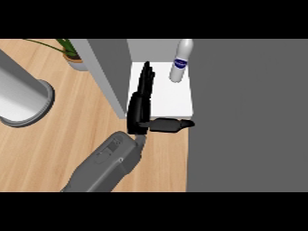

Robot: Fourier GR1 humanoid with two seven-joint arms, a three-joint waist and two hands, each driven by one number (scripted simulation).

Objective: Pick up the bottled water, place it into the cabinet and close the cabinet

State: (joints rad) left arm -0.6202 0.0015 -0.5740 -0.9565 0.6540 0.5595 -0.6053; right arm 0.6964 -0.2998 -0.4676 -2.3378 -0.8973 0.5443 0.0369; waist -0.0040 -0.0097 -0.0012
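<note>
One bottled water [180, 61], white, blue label, upright inside cabinet [163, 94]

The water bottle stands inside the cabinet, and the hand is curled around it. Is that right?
Not quite. In the head view the water bottle stands inside the cabinet, but the hand is open with straight fingers and apart from it.

White bottled water [180, 61] with blue label, black hand [142, 101], grey cabinet [256, 113]
</note>
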